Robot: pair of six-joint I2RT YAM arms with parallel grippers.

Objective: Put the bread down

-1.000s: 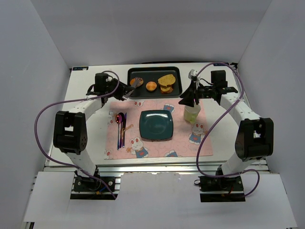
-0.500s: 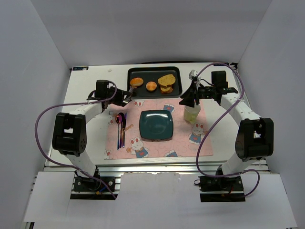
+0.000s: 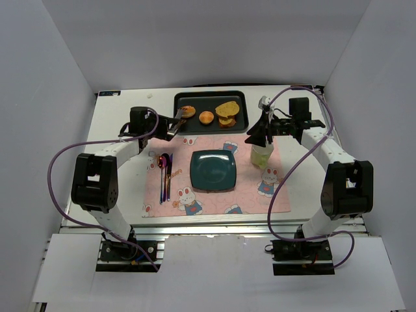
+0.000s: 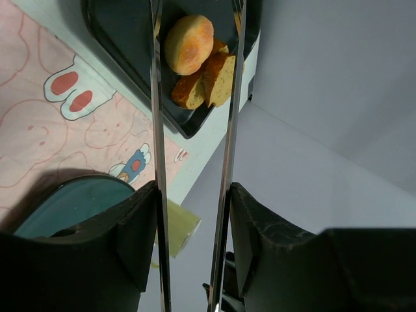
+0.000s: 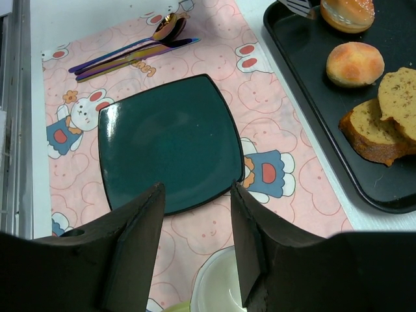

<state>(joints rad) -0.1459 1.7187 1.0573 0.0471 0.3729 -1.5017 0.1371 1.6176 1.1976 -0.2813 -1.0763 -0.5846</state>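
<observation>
Reaching forward again, the left claw (image 4: 193, 195) has brought its tongs (image 3: 177, 121) back over the tray's near corner since half a second ago. Their tips now sit at the flatter bun (image 3: 187, 111), though I cannot tell whether they pinch it. That looks like the start of the first pick-up; nothing has been placed yet.

On the white surface (image 3: 302, 192) lies a pink placemat (image 3: 247, 195) printed with rabbits, with no legible writing, brand or label anywhere. Behind it the black tray (image 3: 195, 101) holds both buns beside the toast slices (image 3: 227, 112). The teal plate (image 3: 212, 170) at the mat's middle is bare. A pale green cup (image 3: 262, 155) stands just right of it, and the rounder bun (image 3: 206, 117) lies untouched.

The left claw is clamped on the tongs' two metal arms, which stand a little apart. The right claw (image 5: 195, 192) is partly open and empty above the cup.
</observation>
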